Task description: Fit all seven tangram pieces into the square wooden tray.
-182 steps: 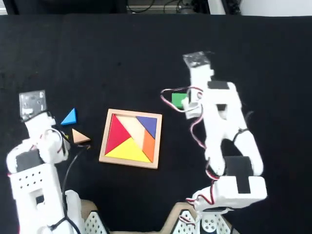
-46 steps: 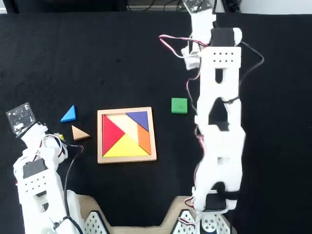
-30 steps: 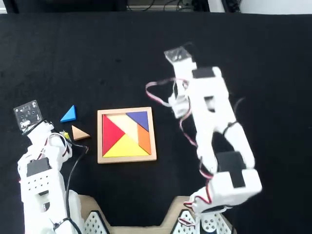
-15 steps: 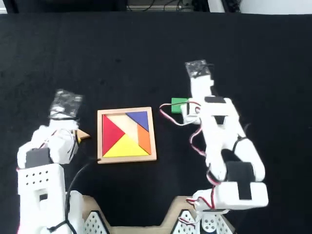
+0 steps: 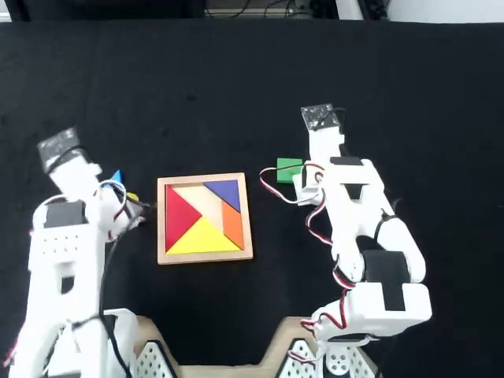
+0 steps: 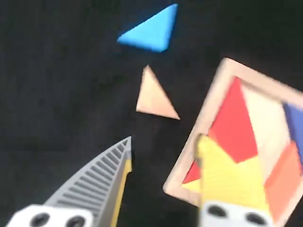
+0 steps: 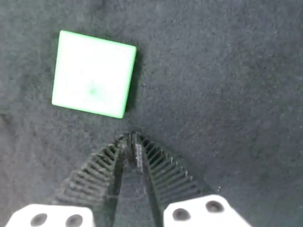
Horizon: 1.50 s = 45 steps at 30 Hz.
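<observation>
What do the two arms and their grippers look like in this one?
The left arm and right arm are white shells with black motor blocks and loose red, white and black cables. The right gripper has dark ribbed fingers; the left gripper has one grey ribbed finger and one yellow.

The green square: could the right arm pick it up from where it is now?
Probably yes. The green square lies flat on the black cloth just beyond the right gripper, with nothing between them. The gripper is shut, so it would have to open first.
</observation>
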Available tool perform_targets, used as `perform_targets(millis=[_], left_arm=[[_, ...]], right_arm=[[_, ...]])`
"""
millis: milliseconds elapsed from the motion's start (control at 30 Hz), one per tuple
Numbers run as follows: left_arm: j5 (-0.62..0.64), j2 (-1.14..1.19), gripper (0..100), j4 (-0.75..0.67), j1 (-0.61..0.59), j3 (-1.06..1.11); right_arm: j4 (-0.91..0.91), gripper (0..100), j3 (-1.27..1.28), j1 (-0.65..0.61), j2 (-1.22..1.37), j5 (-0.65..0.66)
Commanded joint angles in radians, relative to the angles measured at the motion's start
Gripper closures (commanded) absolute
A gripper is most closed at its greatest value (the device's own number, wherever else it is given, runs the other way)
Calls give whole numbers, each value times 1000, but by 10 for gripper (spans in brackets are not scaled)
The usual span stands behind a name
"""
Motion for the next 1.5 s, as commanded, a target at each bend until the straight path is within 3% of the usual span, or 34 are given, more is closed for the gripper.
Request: perform_targets(millis=[0, 300, 800, 1467], left_arm=[[91, 109, 706, -15, 19, -65], [295, 322, 679, -138, 8, -93], [344, 600, 679, -146, -48, -243], [396, 635, 680, -146, -71, -303]], right_arm=[[5, 987, -54, 11, -4, -2], [5, 987, -54, 9, -4, 0], [5, 987, -54, 9, -2, 0], [5, 987, -53, -18, -2, 2]])
